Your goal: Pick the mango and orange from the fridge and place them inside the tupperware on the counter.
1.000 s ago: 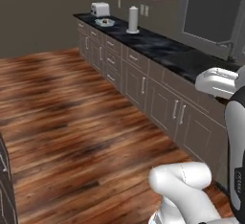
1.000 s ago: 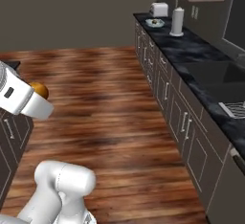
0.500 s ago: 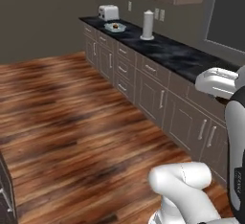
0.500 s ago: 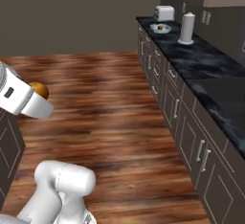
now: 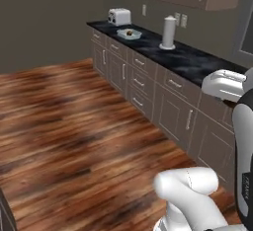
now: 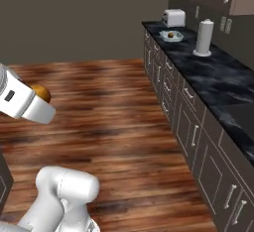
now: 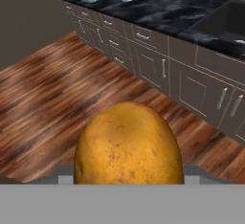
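gripper [image 7: 128, 182] is clamped on the mango [image 7: 128, 144], which bulges up between the fingers in the hand view; fingertips themselves are hidden behind the fruit. in the right base view the mango [image 6: 41, 93] peeks out past the white wrist, carried well above the wood floor [image 6: 109, 122].

tupperware [image 5: 129, 34] sits far down the counter [image 5: 188, 59], near the silver toaster [image 5: 119, 16] and beyond the white paper towel roll [image 5: 168, 31]. a small brown round thing, probably the orange [image 6: 170, 35], already lies inside the tub. still well apart from the arm, so the step in hand looks like transport to the tub.

handling, as a guess: mango is smooth-skinned, oval, yellow-orange with faint speckles, moderately heavy for a two-finger grip, firm but bruisable. rounded flanks could slip or roll between the pads if squeezed off-centre. best hold is across the narrow middle, which looks roughly like what is held now. tub is shallow and light, and partly taken up by the orange, so the release calls for a low, centred drop beside it, else the mango may roll over the rim or nudge the tub along the marble.
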{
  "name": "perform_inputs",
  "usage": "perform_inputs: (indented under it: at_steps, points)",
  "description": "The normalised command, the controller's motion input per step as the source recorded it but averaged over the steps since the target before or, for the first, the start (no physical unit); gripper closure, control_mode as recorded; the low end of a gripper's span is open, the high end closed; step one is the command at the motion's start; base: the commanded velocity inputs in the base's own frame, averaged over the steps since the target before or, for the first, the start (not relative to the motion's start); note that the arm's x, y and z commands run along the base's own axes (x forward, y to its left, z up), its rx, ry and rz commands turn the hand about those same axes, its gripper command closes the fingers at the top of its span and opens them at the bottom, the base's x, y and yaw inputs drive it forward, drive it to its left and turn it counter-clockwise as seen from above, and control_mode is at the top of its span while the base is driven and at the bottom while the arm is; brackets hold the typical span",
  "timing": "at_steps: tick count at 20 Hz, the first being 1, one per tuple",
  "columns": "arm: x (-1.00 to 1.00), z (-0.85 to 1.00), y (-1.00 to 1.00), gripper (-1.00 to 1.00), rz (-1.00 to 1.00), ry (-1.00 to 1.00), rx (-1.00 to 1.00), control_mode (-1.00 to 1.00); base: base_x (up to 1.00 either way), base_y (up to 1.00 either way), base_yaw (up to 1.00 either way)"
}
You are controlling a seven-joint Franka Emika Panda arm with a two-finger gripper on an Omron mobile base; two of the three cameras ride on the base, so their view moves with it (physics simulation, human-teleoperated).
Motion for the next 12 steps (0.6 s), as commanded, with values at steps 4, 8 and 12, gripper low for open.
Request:
perform_inputs:
  at_steps: [4,8,12]
  points:
    - [0.00,0.00,0.00,1.00,0.00,0.00,0.00,1.00,1.00,0.24,-0.20]
    - [0.00,0.00,0.00,1.00,0.00,0.00,0.00,1.00,1.00,0.25,-0.46]
    - [0.00,0.00,0.00,1.00,0.00,0.00,0.00,1.00,1.00,0.33,-0.50]
